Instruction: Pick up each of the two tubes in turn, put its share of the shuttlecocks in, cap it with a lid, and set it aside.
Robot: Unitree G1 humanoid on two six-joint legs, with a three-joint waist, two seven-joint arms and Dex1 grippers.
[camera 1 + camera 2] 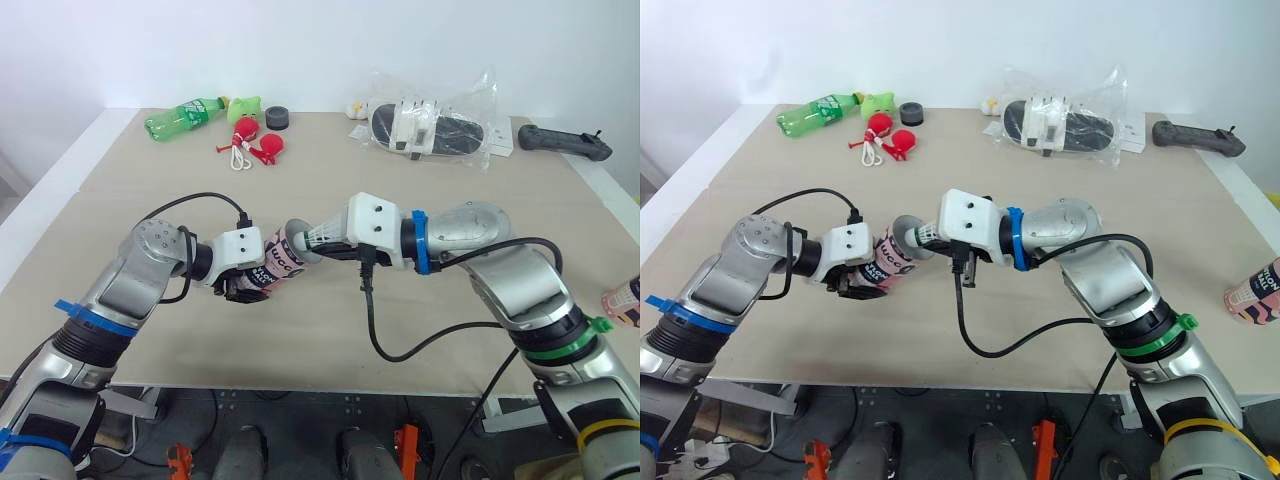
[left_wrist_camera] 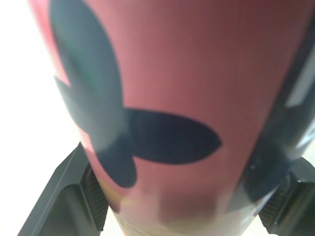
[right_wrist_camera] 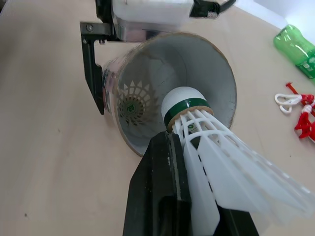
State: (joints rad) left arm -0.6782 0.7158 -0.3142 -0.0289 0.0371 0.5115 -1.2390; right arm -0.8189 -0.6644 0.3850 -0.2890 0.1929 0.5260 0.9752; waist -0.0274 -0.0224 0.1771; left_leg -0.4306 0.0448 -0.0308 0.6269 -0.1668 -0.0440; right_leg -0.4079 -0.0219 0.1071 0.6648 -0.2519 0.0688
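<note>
**Shuttlecock held at the mouth of the gripped tube**

Head views: Above the middle of the beige desk [image 1: 330, 340], a pink cardboard tube with dark lettering [image 1: 276, 264] is clamped in the left tool [image 1: 250, 284]. The tube is held tilted, with its open mouth turned toward the right tool [image 1: 336, 248]. A white shuttlecock with a green-banded cork [image 1: 318, 238] is pinched in the right tool and presented cork first at that mouth. A second pink tube [image 1: 624, 300] is seen at the desk's right edge. Along the far side are found a green plastic bottle [image 1: 185, 116], red corded trinkets [image 1: 250, 140], a black round disc [image 1: 277, 118], a clear plastic bag of white and black goods [image 1: 430, 125] and a black handle-shaped device [image 1: 563, 142].

Left wrist view: The tube's pink wall, marked with a dark shape, is seen squeezed between the two black fingers [image 2: 69, 196].

Right wrist view: The cork is seen in line with the tube's opening, at its rim. The skirt is pressed against a black finger [image 3: 157, 196]. A second shuttlecock [image 3: 132, 101] is seen deep inside the tube.
</note>
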